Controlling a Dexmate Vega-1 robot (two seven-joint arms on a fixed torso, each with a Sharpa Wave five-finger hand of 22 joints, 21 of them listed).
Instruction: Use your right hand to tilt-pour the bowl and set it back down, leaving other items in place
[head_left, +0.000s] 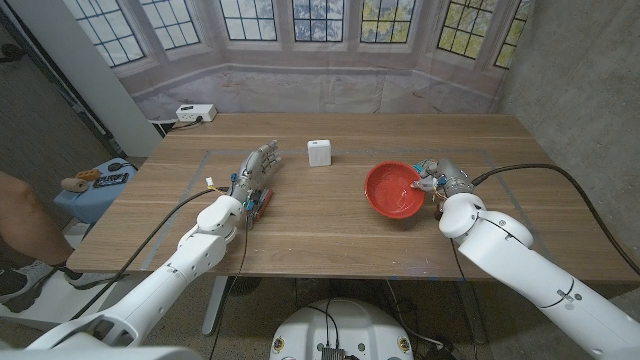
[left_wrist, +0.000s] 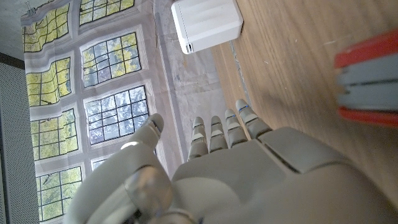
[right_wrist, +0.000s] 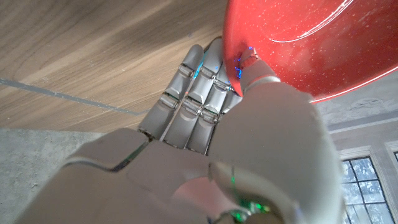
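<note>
The red bowl (head_left: 395, 190) is on the right half of the table, its inside turned partly toward me, speckled and glossy (right_wrist: 311, 43). My right hand (head_left: 441, 182) grips its right rim: in the right wrist view the thumb (right_wrist: 258, 78) hooks over the rim and the fingers lie under the bowl's outer wall, well above the wood. Whether the bowl's base touches the table I cannot tell. My left hand (head_left: 255, 173) stands at the table's middle left with fingers straight and apart, holding nothing (left_wrist: 249, 174).
A white box (head_left: 320, 153) (left_wrist: 205, 25) stands at the table's middle, beyond my left hand. A small red and grey object (head_left: 262, 205) (left_wrist: 367, 78) lies next to the left hand. A white power strip (head_left: 195, 113) sits at the far left corner. A person's leg (head_left: 20, 215) is at the left edge.
</note>
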